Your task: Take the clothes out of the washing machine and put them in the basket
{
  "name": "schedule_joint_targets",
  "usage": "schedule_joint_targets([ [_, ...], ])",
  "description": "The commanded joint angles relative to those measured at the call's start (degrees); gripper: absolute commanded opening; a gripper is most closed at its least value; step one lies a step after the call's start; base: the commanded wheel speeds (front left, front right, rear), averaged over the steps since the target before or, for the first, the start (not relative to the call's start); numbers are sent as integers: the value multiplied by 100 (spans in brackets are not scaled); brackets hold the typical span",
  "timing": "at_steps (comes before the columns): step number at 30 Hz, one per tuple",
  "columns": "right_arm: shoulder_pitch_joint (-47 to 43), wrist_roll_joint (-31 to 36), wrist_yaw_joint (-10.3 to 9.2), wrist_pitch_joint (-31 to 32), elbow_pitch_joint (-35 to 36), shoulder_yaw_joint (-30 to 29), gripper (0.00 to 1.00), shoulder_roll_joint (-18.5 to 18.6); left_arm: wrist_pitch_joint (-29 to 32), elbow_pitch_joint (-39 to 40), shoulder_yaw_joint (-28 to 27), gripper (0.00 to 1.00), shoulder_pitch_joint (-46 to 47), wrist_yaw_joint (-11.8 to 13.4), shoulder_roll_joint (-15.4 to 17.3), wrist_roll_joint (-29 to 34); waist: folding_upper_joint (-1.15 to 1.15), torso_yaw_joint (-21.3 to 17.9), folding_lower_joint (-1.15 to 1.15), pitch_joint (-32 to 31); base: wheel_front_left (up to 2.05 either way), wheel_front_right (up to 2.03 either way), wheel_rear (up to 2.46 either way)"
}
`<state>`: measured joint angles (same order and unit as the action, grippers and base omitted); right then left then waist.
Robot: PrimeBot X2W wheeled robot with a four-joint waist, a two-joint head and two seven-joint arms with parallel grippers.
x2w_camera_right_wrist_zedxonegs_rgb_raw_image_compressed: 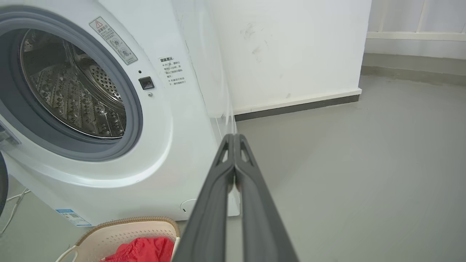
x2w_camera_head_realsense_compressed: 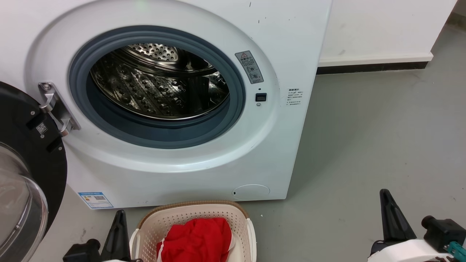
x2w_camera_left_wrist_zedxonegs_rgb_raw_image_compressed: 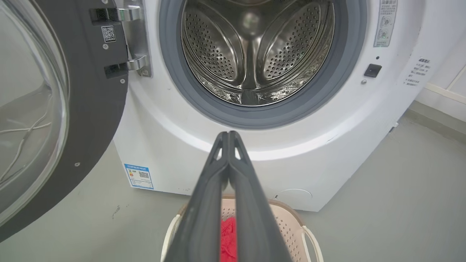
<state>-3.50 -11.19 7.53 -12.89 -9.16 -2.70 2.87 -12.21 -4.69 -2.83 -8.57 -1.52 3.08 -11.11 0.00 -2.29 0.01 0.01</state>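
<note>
The white washing machine (x2w_camera_head_realsense_compressed: 182, 171) (x2w_camera_left_wrist_zedxonegs_rgb_raw_image_compressed: 327, 153) (x2w_camera_right_wrist_zedxonegs_rgb_raw_image_compressed: 171, 153) stands with its door swung open to the left, and its steel drum (x2w_camera_head_realsense_compressed: 160, 83) (x2w_camera_left_wrist_zedxonegs_rgb_raw_image_compressed: 255, 54) (x2w_camera_right_wrist_zedxonegs_rgb_raw_image_compressed: 72, 94) holds nothing I can see. Red clothes (x2w_camera_head_realsense_compressed: 198, 240) (x2w_camera_left_wrist_zedxonegs_rgb_raw_image_compressed: 227, 236) (x2w_camera_right_wrist_zedxonegs_rgb_raw_image_compressed: 145, 249) lie bunched in the cream basket (x2w_camera_head_realsense_compressed: 193, 213) (x2w_camera_left_wrist_zedxonegs_rgb_raw_image_compressed: 287, 225) (x2w_camera_right_wrist_zedxonegs_rgb_raw_image_compressed: 120, 229) on the floor before the machine. My left gripper (x2w_camera_head_realsense_compressed: 119, 213) (x2w_camera_left_wrist_zedxonegs_rgb_raw_image_compressed: 228, 134) is shut with nothing in it, just left of the basket. My right gripper (x2w_camera_head_realsense_compressed: 385, 193) (x2w_camera_right_wrist_zedxonegs_rgb_raw_image_compressed: 233, 136) is shut too, well above the floor to the right.
The black-rimmed glass door (x2w_camera_head_realsense_compressed: 22, 174) (x2w_camera_left_wrist_zedxonegs_rgb_raw_image_compressed: 54, 109) hangs open at the far left, close to my left arm. Grey floor (x2w_camera_head_realsense_compressed: 382, 145) spreads to the right up to a white wall with a dark skirting (x2w_camera_head_realsense_compressed: 371, 67). A cable (x2w_camera_right_wrist_zedxonegs_rgb_raw_image_compressed: 14, 203) trails by the machine's base.
</note>
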Motion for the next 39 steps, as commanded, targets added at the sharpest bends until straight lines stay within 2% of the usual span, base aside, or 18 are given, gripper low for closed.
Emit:
schedule_joint_targets([
  [1, 160, -275, -1, 51, 66, -17, 0, 13, 49, 51, -40, 0, 192, -32, 14, -266, 0, 3, 0, 0, 0, 0, 0],
  [6, 227, -847, -1, 181, 27, -37, 0, 19, 165, -1, -50, 0, 274, -73, 12, -836, 0, 13, 0, 1, 0, 0, 0],
  [10, 321, -1690, -1, 375, -30, -67, 0, 27, 353, -96, -78, 0, 411, -135, 9, -1674, 0, 28, 0, 2, 0, 0, 0],
  [39, 582, -4188, -2, 961, -202, -168, 0, 39, 940, -413, -195, 0, 848, -318, -2, -4161, 0, 85, 0, 6, 0, 0, 0],
])
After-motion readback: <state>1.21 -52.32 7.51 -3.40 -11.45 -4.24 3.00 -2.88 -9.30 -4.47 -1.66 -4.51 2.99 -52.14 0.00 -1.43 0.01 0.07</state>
